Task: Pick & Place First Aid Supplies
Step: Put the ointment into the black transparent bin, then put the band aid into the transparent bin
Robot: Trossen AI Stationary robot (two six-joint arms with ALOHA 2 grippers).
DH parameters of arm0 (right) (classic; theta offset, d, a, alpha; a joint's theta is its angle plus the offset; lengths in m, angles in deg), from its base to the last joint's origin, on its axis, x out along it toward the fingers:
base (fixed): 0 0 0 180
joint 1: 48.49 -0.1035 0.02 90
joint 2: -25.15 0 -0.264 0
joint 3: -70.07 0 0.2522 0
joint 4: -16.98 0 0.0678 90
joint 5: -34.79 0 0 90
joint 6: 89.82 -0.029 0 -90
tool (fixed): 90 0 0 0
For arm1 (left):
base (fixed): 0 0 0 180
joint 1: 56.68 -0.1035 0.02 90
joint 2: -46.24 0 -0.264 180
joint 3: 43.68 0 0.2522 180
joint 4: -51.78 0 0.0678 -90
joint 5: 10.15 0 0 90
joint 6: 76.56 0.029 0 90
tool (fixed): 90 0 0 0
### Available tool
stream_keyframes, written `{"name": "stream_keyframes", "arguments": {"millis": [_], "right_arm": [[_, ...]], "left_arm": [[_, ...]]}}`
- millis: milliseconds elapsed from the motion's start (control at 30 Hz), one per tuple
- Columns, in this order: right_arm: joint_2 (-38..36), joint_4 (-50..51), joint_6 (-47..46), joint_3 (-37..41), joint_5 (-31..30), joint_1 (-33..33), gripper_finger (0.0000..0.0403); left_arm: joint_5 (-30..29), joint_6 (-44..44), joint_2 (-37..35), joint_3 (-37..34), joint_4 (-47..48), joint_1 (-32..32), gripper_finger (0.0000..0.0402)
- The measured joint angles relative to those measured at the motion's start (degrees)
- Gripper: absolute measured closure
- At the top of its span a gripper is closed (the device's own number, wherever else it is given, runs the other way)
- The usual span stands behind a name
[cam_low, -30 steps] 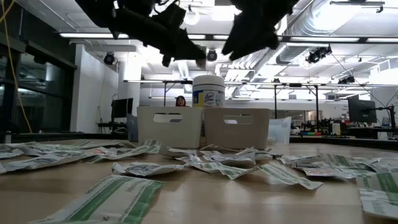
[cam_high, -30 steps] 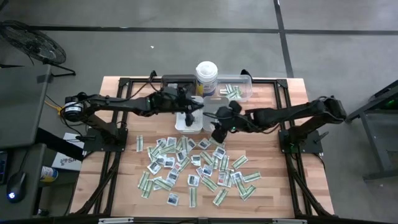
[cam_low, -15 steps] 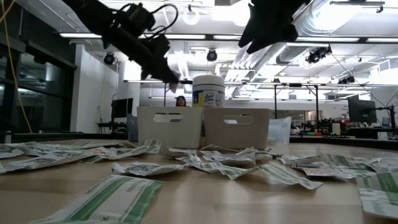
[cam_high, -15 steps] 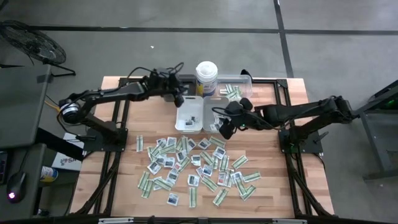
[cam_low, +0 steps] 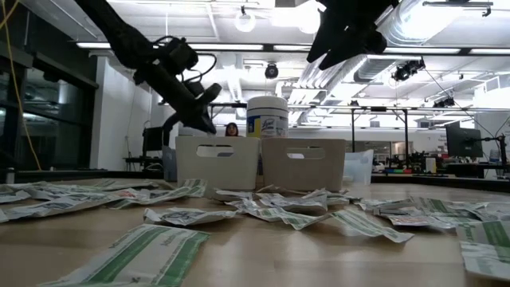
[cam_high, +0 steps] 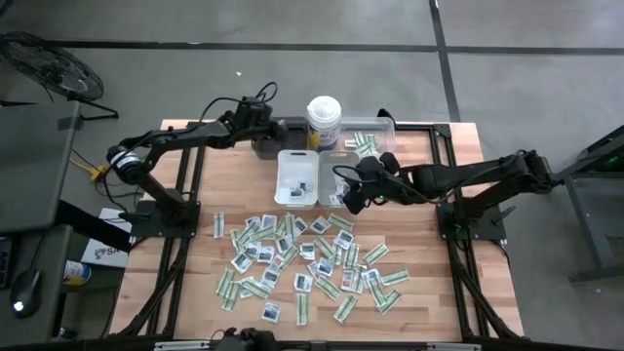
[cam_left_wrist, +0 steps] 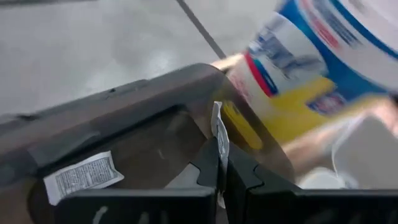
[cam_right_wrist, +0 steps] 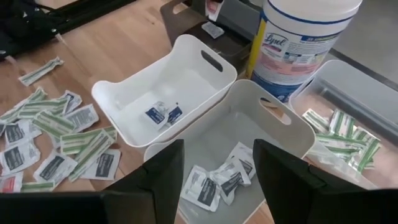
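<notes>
**Sachet over the dark tray, other claw half open above the grey bin**

Wooden table [cam_high: 195, 253] sits on a grey workshop floor; lit ceiling and benches show behind in the low view. Landmark: the white canister [cam_high: 324, 122], upright at the far edge of the table.

My left gripper [cam_high: 261, 125] hangs just beside the canister, over the dark tray [cam_high: 268, 144]. Jaws pinched tight on one small white sachet [cam_left_wrist: 219, 134], held edge-up between my fingertips [cam_left_wrist: 208, 163]. One more white packet [cam_left_wrist: 83, 177] w/ printed text lies flat inside that dark tray.

My right gripper [cam_high: 353, 195] hovers on the near side of the canister, over the grey bin [cam_right_wrist: 273, 140]. Jaws about half open, nothing between them. Grey bin holds several white sachets [cam_right_wrist: 217, 180]. Touching it, the white bin [cam_right_wrist: 158, 102] holds two small sachets w/ blue marks.

Clear tray [cam_high: 369, 141] stands just beside the canister on the other side from the dark tray, w/ green-and-white strips in it.

Rest of the first aid supplies [cam_high: 307, 258] lie scattered across the table mid-section, well apart from the canister, toward the near edge: white sachets and green strips mixed, many overlapping.
</notes>
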Motion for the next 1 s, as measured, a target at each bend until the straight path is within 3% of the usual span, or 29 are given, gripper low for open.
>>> {"name": "stream_keyframes", "arguments": {"millis": [233, 467, 700, 1000], "right_arm": [[0.0, 0.0, -0.9, 0.0, -0.4, 0.0, 0.0217], [0.0, 0.0, -1.0, 0.0, -0.6, 0.0, 0.0217], [0.0, 0.0, -1.0, 0.0, -0.2, 0.0, 0.0217], [0.0, 2.8, -1.1, 0.0, 5.6, 0.1, 0.0217]], "left_arm": [[0.0, -8.4, 2.4, 0.0, -5.3, -1.3, 0.0395], [0.0, -8.3, 2.4, 0.0, -3.9, -1.4, 0.0324], [1.7, -3.9, 2.4, 0.0, -3.7, -1.4, 0.0265], [2.9, 6.6, -1.0, 0.0, -0.7, -1.4, 0.0267]]}}
